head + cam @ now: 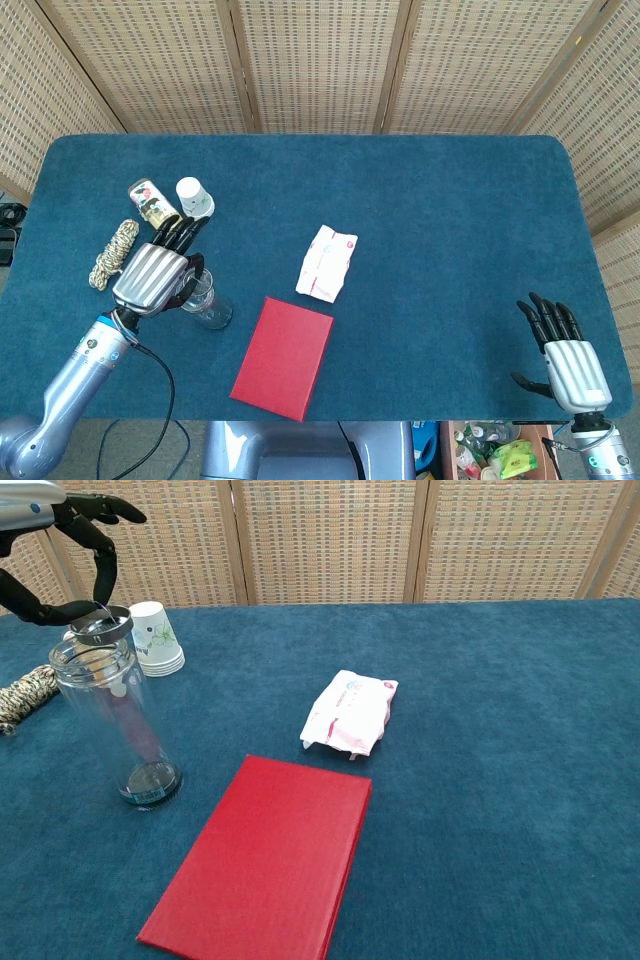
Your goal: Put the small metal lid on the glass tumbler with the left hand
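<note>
While the left hand (155,277) hangs over the glass tumbler (115,720), its dark thumb and a finger pinch the thin loop of the small metal lid (101,625), which sits tilted just above the tumbler's open mouth, at or very near the rim; whether it touches cannot be told. From the head view the hand covers only part of the tumbler's mouth, leaving most of the tumbler showing. The tumbler stands upright on the blue counter (430,220), near the left edge. Just behind it stands a stack of white paper cups (153,638), and beside that lies a small bottle (152,202) on its side. A coil of rope (112,253) lies to the left of the hand. A red book (265,860) lies flat in front, to the right of the tumbler, and a white tissue packet (348,712) rests beyond it toward the middle. The right hand (568,350) sits at the near right corner, fingers spread apart and holding nothing.
</note>
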Tool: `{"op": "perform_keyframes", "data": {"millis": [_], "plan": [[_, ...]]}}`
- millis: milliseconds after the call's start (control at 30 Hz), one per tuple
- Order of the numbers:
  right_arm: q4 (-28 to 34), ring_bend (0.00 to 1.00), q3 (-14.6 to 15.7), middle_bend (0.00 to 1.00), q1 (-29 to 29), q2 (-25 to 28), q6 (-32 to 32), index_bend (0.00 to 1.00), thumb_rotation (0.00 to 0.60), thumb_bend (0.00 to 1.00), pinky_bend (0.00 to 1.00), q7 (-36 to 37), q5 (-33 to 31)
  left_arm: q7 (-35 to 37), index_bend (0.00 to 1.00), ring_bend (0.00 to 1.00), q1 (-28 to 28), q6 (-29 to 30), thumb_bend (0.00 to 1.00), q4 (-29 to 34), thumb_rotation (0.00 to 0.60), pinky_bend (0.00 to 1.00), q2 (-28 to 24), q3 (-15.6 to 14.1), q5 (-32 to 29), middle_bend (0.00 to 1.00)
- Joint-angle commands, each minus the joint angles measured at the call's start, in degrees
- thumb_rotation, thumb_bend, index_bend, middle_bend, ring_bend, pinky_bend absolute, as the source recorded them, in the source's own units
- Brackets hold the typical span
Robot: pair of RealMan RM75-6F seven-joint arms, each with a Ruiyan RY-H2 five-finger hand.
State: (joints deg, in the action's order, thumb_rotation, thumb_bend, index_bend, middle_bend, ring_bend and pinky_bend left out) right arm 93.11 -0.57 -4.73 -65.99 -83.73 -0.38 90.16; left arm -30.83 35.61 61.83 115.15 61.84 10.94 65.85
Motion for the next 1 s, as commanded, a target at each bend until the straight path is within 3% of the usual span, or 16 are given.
{"op": "perform_keyframes", "data": {"millis": [33,1000], "plan": [[0.0,0.00,0.0,0.00,0.0,0.0,0.0,0.00,0.600,0.00,0.00,0.0,0.0,-0.1,0.58,0.00,0.2,0.0,0.48,0.0,0.600,0.00,0.2,-0.2,-0.1,0.00],[0.3,0.00,-0.2,0.00,0.0,0.2,0.1,0.00,0.600,0.00,0.00,0.1,-0.5,-0.8,0.58,0.00,0.7,1.0,0.48,-0.2,0.600,0.00,0.1,-2.9,0.1,0.00]]}}
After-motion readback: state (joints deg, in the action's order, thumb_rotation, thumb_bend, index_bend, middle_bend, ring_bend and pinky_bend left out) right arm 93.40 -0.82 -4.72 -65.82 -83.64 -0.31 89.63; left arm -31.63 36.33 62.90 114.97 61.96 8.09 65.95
